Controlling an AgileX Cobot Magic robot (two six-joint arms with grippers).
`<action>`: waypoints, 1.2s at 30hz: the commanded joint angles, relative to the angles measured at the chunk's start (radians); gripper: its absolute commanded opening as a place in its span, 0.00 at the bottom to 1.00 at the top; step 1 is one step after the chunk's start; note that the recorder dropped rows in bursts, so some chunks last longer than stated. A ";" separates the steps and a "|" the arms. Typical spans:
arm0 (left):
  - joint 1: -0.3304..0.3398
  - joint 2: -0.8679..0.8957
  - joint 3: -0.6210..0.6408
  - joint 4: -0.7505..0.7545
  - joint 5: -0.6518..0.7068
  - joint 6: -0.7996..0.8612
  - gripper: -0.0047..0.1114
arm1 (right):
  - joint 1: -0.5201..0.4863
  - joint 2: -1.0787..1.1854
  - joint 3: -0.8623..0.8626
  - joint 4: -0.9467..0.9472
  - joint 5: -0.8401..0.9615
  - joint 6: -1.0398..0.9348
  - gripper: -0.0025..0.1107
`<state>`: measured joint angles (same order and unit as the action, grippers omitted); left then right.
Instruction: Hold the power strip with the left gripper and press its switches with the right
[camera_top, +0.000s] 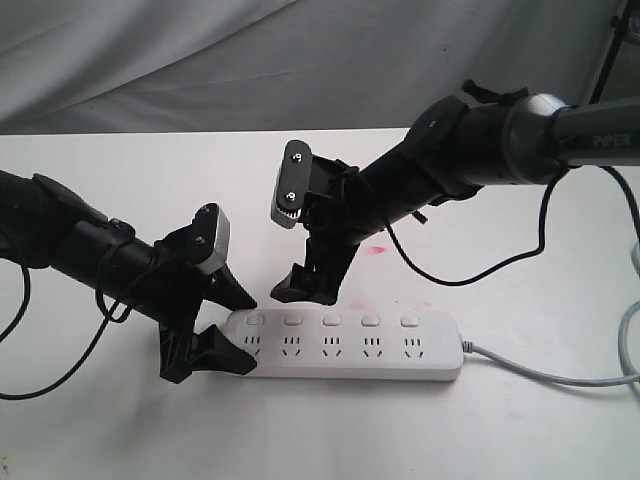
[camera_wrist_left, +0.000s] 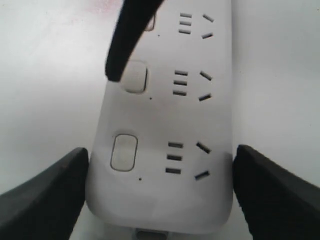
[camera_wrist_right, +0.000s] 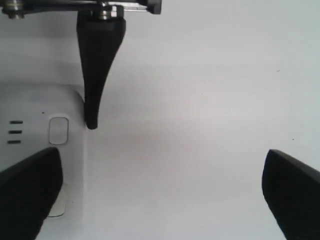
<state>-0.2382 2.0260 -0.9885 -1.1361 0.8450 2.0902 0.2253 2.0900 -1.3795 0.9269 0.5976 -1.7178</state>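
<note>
Left wrist view: left gripper (camera_wrist_left: 161, 155) clamps power strip (camera_wrist_left: 220, 110).

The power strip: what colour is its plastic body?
The power strip is plain white; the left wrist view shows it best.

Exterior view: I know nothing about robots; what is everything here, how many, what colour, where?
table: one, white, under everything
cloth: one, grey, behind the table
power strip: one, white, lying front centre
buttons: five, white, in a row along the strip's far edge
cord: one, grey, leaving the strip's right end
stain: one, pink, behind the strip
left gripper: one, black, closed on the strip's left end
right gripper: one, black, open, above the left-hand buttons
</note>
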 joint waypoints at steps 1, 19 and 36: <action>-0.005 0.003 0.001 -0.007 -0.015 0.004 0.42 | -0.005 -0.015 0.007 -0.005 0.019 0.006 0.94; -0.005 0.003 0.001 -0.007 -0.015 0.004 0.42 | -0.005 0.027 0.009 -0.013 0.013 0.003 0.94; -0.005 0.003 0.001 -0.007 -0.015 0.004 0.42 | -0.005 0.031 0.009 -0.054 0.013 0.001 0.94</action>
<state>-0.2382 2.0260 -0.9885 -1.1361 0.8431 2.0902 0.2237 2.1211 -1.3755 0.8796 0.6077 -1.7155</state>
